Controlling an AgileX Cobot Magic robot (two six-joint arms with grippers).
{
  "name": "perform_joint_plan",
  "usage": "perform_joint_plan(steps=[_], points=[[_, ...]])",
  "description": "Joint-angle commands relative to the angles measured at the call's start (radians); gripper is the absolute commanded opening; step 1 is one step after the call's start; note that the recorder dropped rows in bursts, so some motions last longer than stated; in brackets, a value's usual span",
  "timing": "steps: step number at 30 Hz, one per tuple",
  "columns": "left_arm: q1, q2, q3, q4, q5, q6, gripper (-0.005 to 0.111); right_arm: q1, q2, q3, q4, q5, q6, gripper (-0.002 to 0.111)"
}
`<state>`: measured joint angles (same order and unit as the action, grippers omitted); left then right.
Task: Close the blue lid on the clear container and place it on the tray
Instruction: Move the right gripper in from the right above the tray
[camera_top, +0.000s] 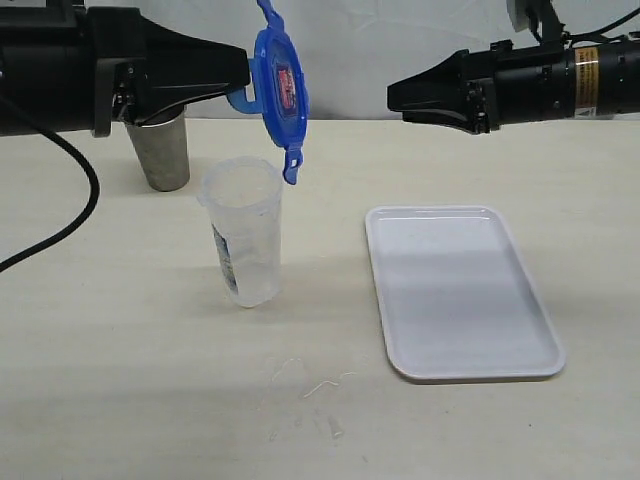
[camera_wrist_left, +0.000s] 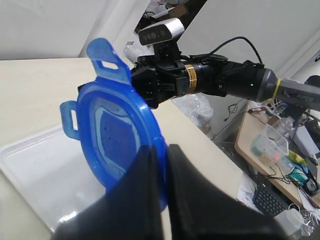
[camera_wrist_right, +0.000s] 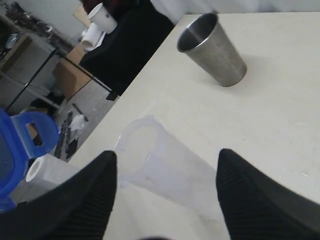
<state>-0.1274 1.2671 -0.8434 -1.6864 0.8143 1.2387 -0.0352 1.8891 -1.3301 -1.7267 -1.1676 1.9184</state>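
Exterior: pale beige table (camera_top: 120, 400), plain white wall behind. The left gripper (camera_top: 243, 88) is pinched tight on the bright blue snap-flap plastic lid (camera_top: 280, 88), held on edge in the air above the tall clear plastic container (camera_top: 243, 235). The container stands upright, left of the flat white rectangular tray (camera_top: 462, 295).

Left wrist: cluttered desk with a keyboard (camera_wrist_left: 272, 200) past the table edge.

Right wrist: the right gripper (camera_wrist_right: 165, 165) is about half open, with the container seen between its fingers, and the grey metal cup (camera_wrist_right: 212, 50) stands further off.
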Motion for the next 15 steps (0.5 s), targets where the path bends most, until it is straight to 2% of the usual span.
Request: perform_joint_plan(steps=[1, 6, 9, 15], points=[[-0.001, -0.001, -0.007, 0.005, 0.002, -0.006, 0.000, -0.008, 0.040, -0.069, 0.008, -0.054, -0.015, 0.057], [-0.001, -0.001, -0.007, 0.007, 0.009, -0.008, 0.000, -0.006, 0.096, -0.118, 0.083, -0.054, -0.005, 0.057], [-0.001, -0.001, -0.007, 0.012, 0.005, -0.008, 0.000, -0.006, 0.138, -0.209, 0.146, -0.054, 0.050, 0.057], [-0.001, -0.001, -0.007, 0.028, 0.000, -0.010, 0.000, 0.025, 0.160, -0.319, -0.018, -0.054, 0.117, 0.057]])
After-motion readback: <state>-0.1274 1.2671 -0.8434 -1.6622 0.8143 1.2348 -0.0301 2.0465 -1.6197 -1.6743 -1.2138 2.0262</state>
